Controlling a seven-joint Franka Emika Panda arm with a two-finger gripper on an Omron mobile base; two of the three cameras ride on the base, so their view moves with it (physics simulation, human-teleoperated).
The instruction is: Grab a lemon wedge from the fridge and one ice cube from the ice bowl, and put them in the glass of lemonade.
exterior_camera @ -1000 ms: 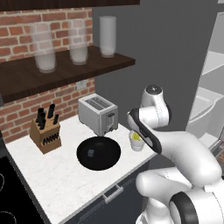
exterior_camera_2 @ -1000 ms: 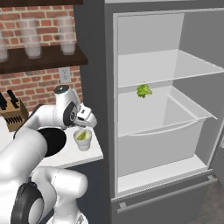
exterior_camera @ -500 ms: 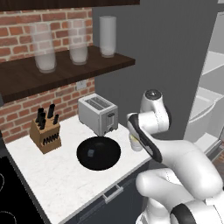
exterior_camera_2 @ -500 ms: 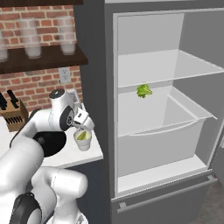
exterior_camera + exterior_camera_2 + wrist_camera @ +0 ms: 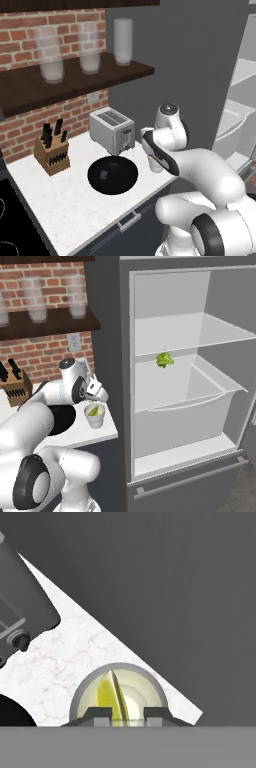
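The glass of lemonade stands on the counter's right end beside the fridge. It is half hidden behind my arm in the left base view. My gripper hangs just above its rim, pointing down, fingers open. Through the hand camera the glass sits right under the gripper. The yellow-green lemon wedge leans inside its rim; I cannot tell whether the fingers touch it. The black ice bowl lies left of the glass. The fridge stands open.
A silver toaster stands behind the bowl and a knife block at the far left. Tall clear glasses line the shelf above. A leafy green item lies on the fridge's middle shelf. The counter ends just right of the glass.
My hand has sunk a little closer to the glass. The fingers are open, and the glass, bowl and fridge have not moved.
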